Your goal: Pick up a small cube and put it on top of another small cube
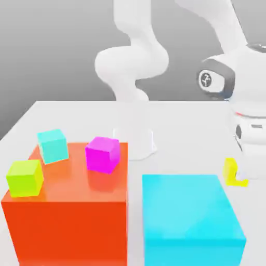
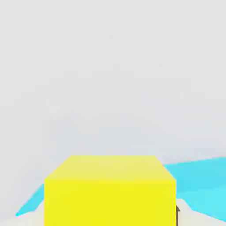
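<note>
1. From my station I have the pincer (image 2: pixel 110 214) closed on the small yellow cube (image 2: pixel 110 201), one finger against each of two opposite sides.
2. Cube sits between the fingertips; whether it touches the desk (image 1: pixel 182 124), I cannot tell.
3. Big cyan block (image 1: pixel 189 208): near the pincer, toward the exterior view's left.
4. Big orange block (image 1: pixel 67 228): well apart from the pincer, same direction, past the cyan one. On top: magenta cube (image 1: pixel 103 155), small cyan cube (image 1: pixel 52 146), lime cube (image 1: pixel 25 178), farthest out.
</note>
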